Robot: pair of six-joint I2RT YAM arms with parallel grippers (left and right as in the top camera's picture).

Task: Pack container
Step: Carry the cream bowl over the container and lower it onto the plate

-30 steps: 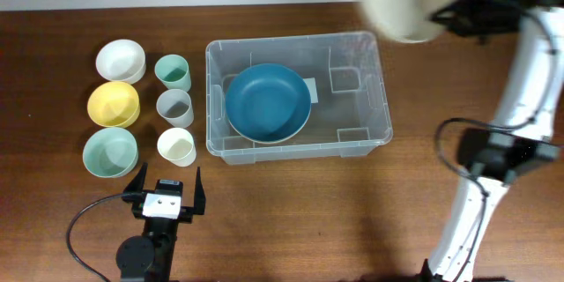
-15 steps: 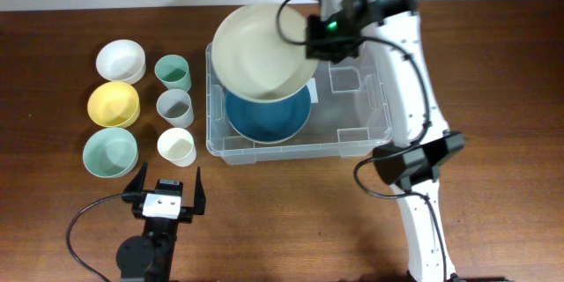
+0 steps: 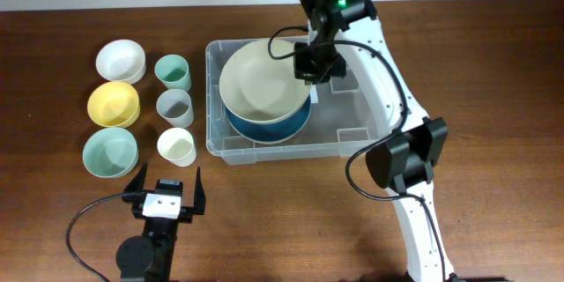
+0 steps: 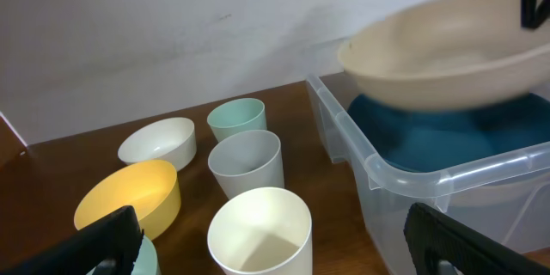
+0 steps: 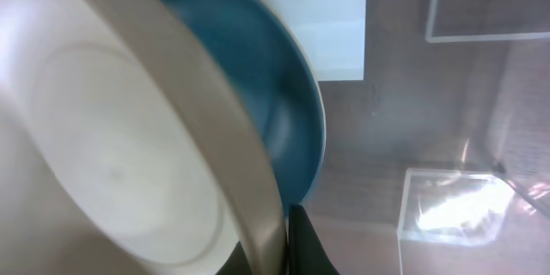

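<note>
The container (image 3: 366,132), a large clear plastic bin with a white label on its base, stands mid-table and holds a big blue bowl (image 3: 295,122). My right gripper (image 3: 310,63) is shut on the rim of a big cream bowl (image 3: 260,84) and holds it over the blue bowl, inside the bin's left half. The right wrist view shows the cream bowl (image 5: 112,155) pinched at its rim above the blue bowl (image 5: 284,112). My left gripper (image 3: 166,192) is open and empty at the table's front left; its view shows the bin wall (image 4: 404,172) and the cream bowl (image 4: 447,51).
Left of the bin stand a white bowl (image 3: 120,60), yellow bowl (image 3: 113,103), pale green bowl (image 3: 109,152), and three cups: green (image 3: 173,71), grey (image 3: 174,106), cream (image 3: 176,146). The right half of the bin holds nothing.
My right arm swung in from the far right with the cream bowl and lowered it over the blue bowl in the bin. The left arm has not moved.
</note>
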